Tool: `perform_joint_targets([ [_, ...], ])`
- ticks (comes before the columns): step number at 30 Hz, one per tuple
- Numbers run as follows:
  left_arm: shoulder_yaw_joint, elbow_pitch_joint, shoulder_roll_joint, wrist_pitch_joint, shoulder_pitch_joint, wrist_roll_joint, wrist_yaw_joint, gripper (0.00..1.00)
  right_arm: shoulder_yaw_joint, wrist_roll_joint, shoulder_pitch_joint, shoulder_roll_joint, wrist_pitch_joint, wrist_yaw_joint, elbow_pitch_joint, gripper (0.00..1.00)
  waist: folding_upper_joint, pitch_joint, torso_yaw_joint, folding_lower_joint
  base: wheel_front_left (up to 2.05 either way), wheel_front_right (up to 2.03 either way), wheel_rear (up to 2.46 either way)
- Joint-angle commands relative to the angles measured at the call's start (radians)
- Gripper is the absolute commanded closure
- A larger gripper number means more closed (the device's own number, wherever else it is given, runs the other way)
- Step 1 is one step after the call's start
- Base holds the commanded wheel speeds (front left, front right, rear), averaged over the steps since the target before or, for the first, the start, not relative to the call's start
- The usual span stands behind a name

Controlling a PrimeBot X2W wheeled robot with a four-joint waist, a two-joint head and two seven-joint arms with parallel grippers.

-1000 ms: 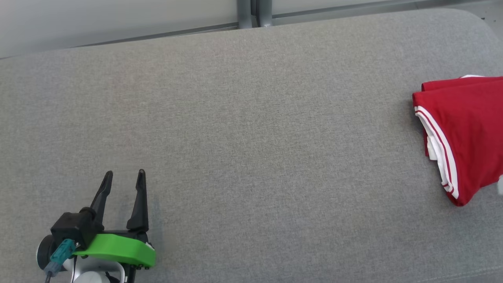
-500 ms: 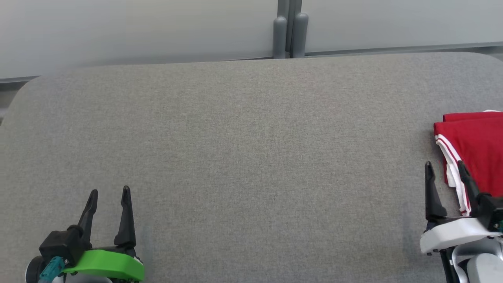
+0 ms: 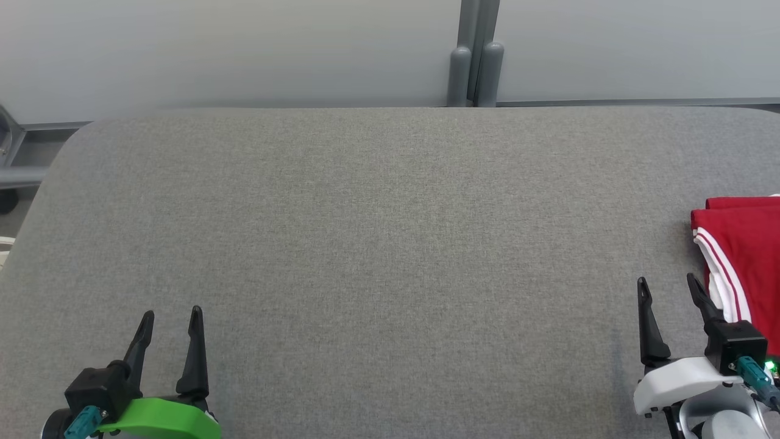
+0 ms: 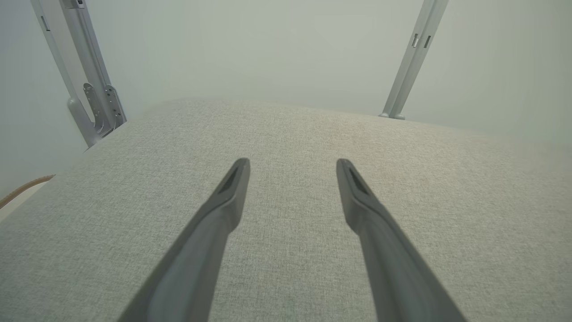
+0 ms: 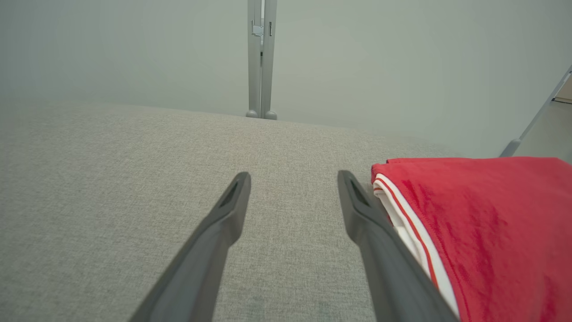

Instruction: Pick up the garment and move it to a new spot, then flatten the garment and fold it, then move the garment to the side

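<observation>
The right hand (image 3: 666, 280) is seen wide open and empty. Its two long dark fingers (image 5: 221, 232) are parted over bare fabric, and the outer one lies just beside the near edge of the garment (image 3: 746, 244). Whether that finger touches the cloth cannot be told. The left hand (image 3: 172, 312) is likewise spread wide with nothing held in it. It is poised low over the opposite end of the worktop (image 3: 390, 231), well apart from the garment.

The garment is found at the robot's right end of the worktop, folded into a compact stack and partly cut off by the edge of the head view. It is a red knit piece with white trim carrying a thin red stripe, and white layers show at its open side. It is judged light, soft and limp, likely to sag and unfold if lifted by one layer only. A pinch through all layers at the folded edge, or at two corners with both hands, is judged safest. The worktop is covered in coarse woven grey fabric and has rounded corners. Behind it, a smooth pale wall panel and grey metal posts (image 3: 475, 67) are seen.
</observation>
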Motion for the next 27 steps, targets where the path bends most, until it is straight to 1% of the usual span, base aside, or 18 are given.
perform_joint_targets([
  [1, 0.006, 0.003, -0.008, -0.002, -0.012, 0.008, -0.006, 0.00, -0.001, -0.006, 0.007, -0.003, -0.004, 0.000, -0.009, 0.00, 0.0082, 0.002, 0.000, 0.0000, 0.00, 0.00, 0.00],
  [11, 0.047, 0.023, -0.043, -0.002, -0.022, 0.045, -0.046, 0.00, 0.020, 0.016, 0.020, -0.001, -0.004, 0.000, -0.046, 0.00, 0.0082, -0.003, 0.006, 0.0000, 0.00, 0.00, 0.00],
  [12, 0.038, 0.029, -0.045, -0.002, -0.027, 0.050, -0.054, 0.00, 0.002, 0.021, 0.029, -0.001, -0.004, 0.000, -0.051, 0.00, 0.0082, -0.005, 0.003, 0.0000, 0.00, 0.00, 0.00],
  [13, 0.062, 0.026, -0.040, -0.003, -0.017, 0.045, -0.047, 0.00, 0.030, 0.022, 0.020, -0.002, -0.004, 0.000, -0.043, 0.00, 0.0082, -0.007, -0.053, 0.0000, 0.00, 0.00, 0.00],
  [18, 0.066, 0.037, -0.059, -0.001, -0.014, 0.062, -0.062, 0.00, 0.032, 0.041, 0.027, -0.002, -0.004, -0.001, -0.043, 0.00, 0.0082, -0.015, -0.059, 0.0000, 0.00, 0.00, 0.00],
  [20, 0.066, 0.046, -0.063, -0.001, -0.011, 0.063, -0.067, 0.00, 0.055, 0.080, 0.026, -0.001, -0.004, -0.001, -0.053, 0.00, 0.0082, -0.017, -0.059, 0.0000, 0.00, 0.00, 0.00],
  [21, 0.064, 0.045, -0.061, -0.001, -0.013, 0.060, -0.066, 1.00, 0.060, 0.081, 0.021, 0.001, 0.000, 0.000, -0.053, 1.00, 0.0000, -0.012, -0.049, 0.0000, 0.00, 0.00, 0.00],
  [27, 0.058, 0.085, -0.079, 0.001, 0.003, 0.054, -0.067, 1.00, 0.063, 0.077, 0.026, 0.015, 0.009, 0.001, -0.011, 1.00, 0.0000, -0.013, -0.051, 0.0000, 0.00, 0.00, 0.00],
])
